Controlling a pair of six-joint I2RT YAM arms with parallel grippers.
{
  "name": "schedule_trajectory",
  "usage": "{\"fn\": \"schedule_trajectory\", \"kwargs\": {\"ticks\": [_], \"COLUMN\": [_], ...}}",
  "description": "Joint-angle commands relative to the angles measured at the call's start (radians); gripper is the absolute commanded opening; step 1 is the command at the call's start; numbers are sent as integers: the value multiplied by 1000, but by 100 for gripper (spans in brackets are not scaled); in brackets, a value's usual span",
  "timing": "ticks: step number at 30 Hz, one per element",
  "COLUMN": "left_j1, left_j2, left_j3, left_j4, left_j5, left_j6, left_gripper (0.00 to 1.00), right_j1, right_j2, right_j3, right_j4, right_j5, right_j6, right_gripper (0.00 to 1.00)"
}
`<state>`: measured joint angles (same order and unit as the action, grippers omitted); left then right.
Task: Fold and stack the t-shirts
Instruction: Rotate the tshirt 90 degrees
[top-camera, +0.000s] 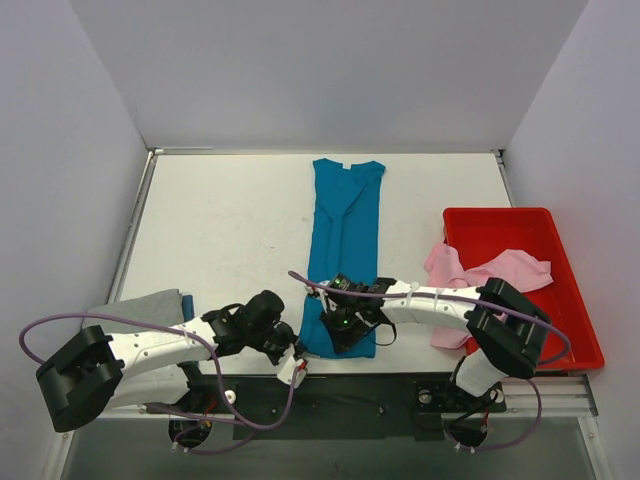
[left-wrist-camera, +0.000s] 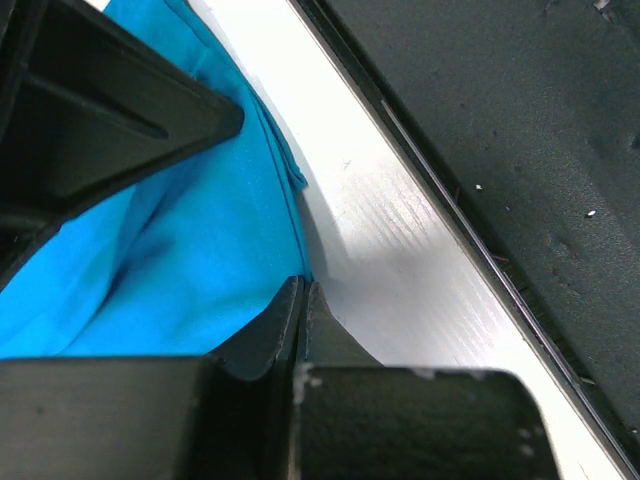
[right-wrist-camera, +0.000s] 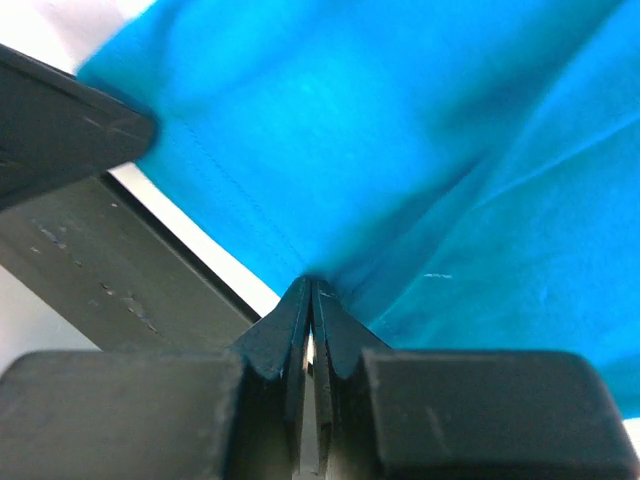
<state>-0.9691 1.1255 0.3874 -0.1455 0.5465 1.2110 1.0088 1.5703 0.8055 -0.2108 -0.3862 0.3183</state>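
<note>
- Top external view: we've got the teal-blue t-shirt (top-camera: 345, 235) lying mid-table (top-camera: 230, 230) as a long narrow strip. The collar is at the upper end and the hem is down near the arm bases.
- Right side of that view: the pale pink t-shirt (top-camera: 500, 270) is all crumpled, draped over the left wall of the red tray (top-camera: 520, 235). Part of it sits inside the tray and part spills onto the table.
- Lower left: the light grey t-shirt (top-camera: 140, 305) lies by the table's left edge, partly hidden under the left arm (top-camera: 150, 345).
- Left wrist view: the left gripper (left-wrist-camera: 302, 290) has its fingers pressed together right at a corner of the teal cloth, bottom middle of the frame. We read that as pinching the corner. The white table and the dark front rail (left-wrist-camera: 500, 150) take up the right side.
- Right wrist view: the right gripper (right-wrist-camera: 312, 285) is clamped tight on the teal shirt's hem. Creases fan out from the pinch, and blue cloth fills most of the frame.
- From above, we see both grippers at the strip's lower end, the left one at its lower-left corner.
</note>
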Motion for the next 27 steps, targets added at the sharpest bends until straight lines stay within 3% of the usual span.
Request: {"fn": "schedule_trajectory", "kwargs": {"ticks": [1, 11, 16, 20, 27], "left_j1": [-11, -17, -17, -17, -22], "left_j2": [-21, -32, -29, -26, -27], "left_j3": [-7, -15, -13, -15, -21], "left_j4": [12, 12, 14, 15, 23], "left_j5": [7, 6, 6, 10, 10], "left_j6": [7, 7, 7, 13, 18], "left_gripper": [0, 0, 0, 0, 0], "right_j1": [-1, -124, -151, -174, -255], "right_j2": [-53, -269, -331, -212, 192], "right_j3": [-63, -172, -56, 134, 509], "right_j4": [-27, -110, -173, -128, -139], "right_j5": [76, 119, 145, 161, 306], "right_j6": [57, 119, 48, -8, -35], "right_gripper": [0, 0, 0, 0, 0]}}
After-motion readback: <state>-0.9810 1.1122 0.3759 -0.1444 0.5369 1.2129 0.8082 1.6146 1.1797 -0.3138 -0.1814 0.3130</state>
